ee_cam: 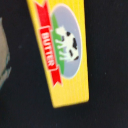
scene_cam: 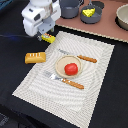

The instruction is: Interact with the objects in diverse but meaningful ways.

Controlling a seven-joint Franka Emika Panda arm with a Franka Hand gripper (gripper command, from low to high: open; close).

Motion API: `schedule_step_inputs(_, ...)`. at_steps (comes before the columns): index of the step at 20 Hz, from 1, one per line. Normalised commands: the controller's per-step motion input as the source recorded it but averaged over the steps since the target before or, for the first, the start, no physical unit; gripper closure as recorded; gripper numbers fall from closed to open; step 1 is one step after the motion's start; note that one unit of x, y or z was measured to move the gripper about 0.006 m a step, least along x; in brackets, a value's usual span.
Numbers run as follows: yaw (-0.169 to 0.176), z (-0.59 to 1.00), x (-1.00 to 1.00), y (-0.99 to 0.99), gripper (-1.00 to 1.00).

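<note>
One white robot gripper (scene_cam: 44,34) hovers at upper left over a yellow red-marked butter packet (scene_cam: 48,38); its grip cannot be told. Bare dark tabletop (ee_cam: 107,60) borders the packet's long edge.

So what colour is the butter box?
Yellow, with a red banner; wrist view shows it best.
</note>
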Motion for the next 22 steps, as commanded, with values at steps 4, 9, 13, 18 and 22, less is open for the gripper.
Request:
schedule_step_inputs(4, 0.000, 0.54, 0.31, -0.45, -1.00)
schedule_step_inputs(9, 0.019, 0.27, 0.43, -0.68, -1.00)
schedule_step_inputs(13, 0.000, 0.35, 0.73, -0.57, -1.00)
schedule_step_inputs(18, 0.000, 0.32, 0.82, -0.46, -1.00)
schedule_step_inputs(22, 0.000, 0.35, 0.76, -0.46, -1.00)
